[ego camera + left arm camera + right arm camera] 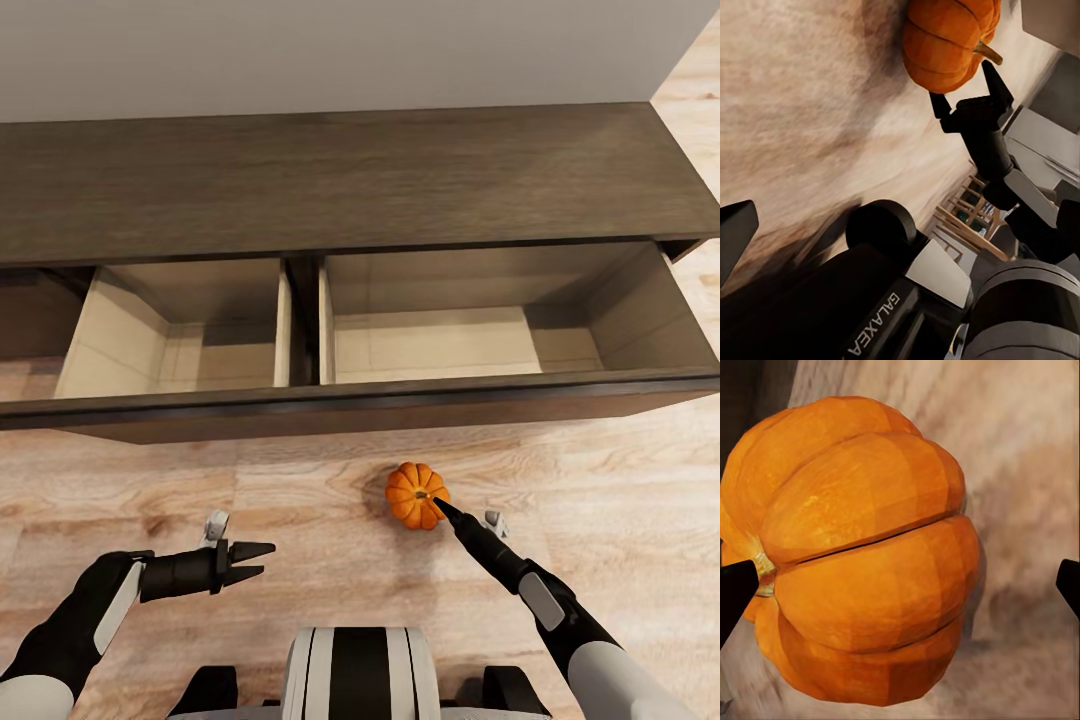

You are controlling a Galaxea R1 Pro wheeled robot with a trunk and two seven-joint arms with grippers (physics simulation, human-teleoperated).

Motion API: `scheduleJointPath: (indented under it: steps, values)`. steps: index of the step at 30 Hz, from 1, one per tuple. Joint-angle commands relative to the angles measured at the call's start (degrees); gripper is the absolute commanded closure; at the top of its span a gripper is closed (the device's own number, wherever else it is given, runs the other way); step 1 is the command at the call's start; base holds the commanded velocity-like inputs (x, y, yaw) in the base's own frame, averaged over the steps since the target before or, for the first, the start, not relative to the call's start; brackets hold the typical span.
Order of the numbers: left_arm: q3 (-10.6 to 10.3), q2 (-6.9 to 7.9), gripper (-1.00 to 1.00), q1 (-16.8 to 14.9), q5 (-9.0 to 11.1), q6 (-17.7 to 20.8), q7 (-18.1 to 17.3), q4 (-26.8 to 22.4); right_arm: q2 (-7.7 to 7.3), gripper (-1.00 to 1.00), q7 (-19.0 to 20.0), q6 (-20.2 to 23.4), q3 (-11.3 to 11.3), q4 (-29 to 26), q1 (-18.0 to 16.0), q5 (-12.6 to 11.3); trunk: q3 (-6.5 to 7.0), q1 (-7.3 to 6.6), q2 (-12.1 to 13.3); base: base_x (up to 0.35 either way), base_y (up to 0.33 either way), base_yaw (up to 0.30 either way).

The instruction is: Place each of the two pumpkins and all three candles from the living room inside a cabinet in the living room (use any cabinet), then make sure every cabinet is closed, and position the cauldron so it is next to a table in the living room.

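- Pumpkin (417,495) sits on the wood floor (300,500), just in front of the cabinet (340,170); its drawer (460,345) is pulled out, pale inside, nothing in it that you can see.
- R claw (447,512) is at the pumpkin, by the stem side. L wrist view shows its fingers spread, tips at the pumpkin's (949,41) underside/edge, so released, not gripping yet.
- L claw (255,562) hangs well apart from the pumpkin, off to the left over the floor; fingers look parted, holding nothing.
- Handling, my guess: small, light, rigid, ribbed and rounded, so it can roll or squirt out if you pinch off-centre. Take it across the widest belly w/ pads in the rib grooves, not by the stem.
- R wrist view gives the pumpkin (855,547) close up, stem near one fingertip (735,592), other tip (1069,585) well clear on the far side: body sits between the fingers.
- Head view alone gives you the drawer vs pumpkin layout.
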Motion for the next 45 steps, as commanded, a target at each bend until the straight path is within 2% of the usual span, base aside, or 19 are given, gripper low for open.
scheduleJointPath:
  steps: [1,25,31,32,45]
  values:
    - [0.0,0.00,-1.00,0.0,0.0,0.3,-0.2,0.0,0.04,-1.00,0.1,0.5,-0.1,0.0,0.0,-0.5,-0.03,-0.01,0.0,0.000,0.000,0.000]
    - [-0.1,0.00,-1.00,0.0,0.1,0.3,0.2,0.0,0.10,-1.00,-0.2,0.6,-0.1,0.0,-0.1,-0.5,-0.03,-0.01,0.0,0.030,0.021,0.000]
    - [-0.1,-0.21,-1.00,0.0,0.0,0.3,0.1,0.0,0.17,-1.00,-2.8,0.8,-0.2,0.1,-0.1,-0.5,-0.03,-0.01,0.0,0.003,0.002,0.000]
    - [-0.1,-0.23,-1.00,0.0,0.0,0.3,0.1,0.0,0.18,1.00,-2.9,0.8,-0.2,0.1,-0.1,-0.5,-0.03,-0.01,0.0,0.000,0.000,0.000]
    - [-0.1,-0.26,-1.00,0.0,0.0,0.3,-0.1,0.0,0.19,1.00,-3.1,1.0,-0.2,0.1,-0.1,-0.5,-0.03,-0.01,0.0,0.000,0.000,0.000]
